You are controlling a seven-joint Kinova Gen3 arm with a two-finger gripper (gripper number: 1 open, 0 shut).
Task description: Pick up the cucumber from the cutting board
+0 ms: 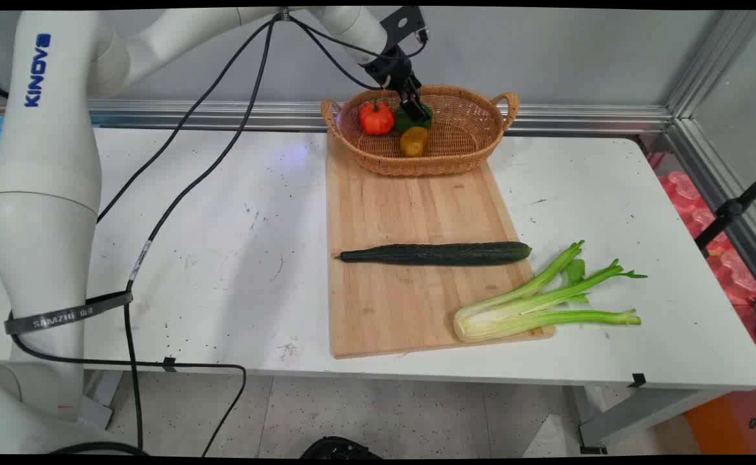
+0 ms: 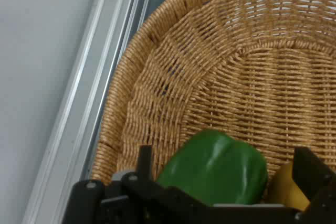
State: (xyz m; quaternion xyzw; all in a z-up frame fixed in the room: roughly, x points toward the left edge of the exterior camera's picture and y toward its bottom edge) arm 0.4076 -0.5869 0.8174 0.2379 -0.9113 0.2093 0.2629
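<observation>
My gripper (image 1: 416, 107) reaches down into a wicker basket (image 1: 471, 123) at the back of the table, its fingers open on either side of a green bell pepper (image 1: 407, 121). In the hand view the green pepper (image 2: 215, 169) lies between the two fingers of the gripper (image 2: 227, 155), close to the left finger (image 2: 144, 158). A yellow pepper (image 2: 287, 190) sits between the green one and the right finger. In the main view the yellow pepper (image 1: 414, 141) lies just in front of the green one, and a red pepper (image 1: 376, 118) lies to its left.
The basket stands on the far end of a wooden cutting board (image 1: 410, 206). A dark green cucumber (image 1: 436, 253) lies across the board. A bunch of celery (image 1: 539, 303) lies over the board's near right corner. Black cables hang from the arm at the left.
</observation>
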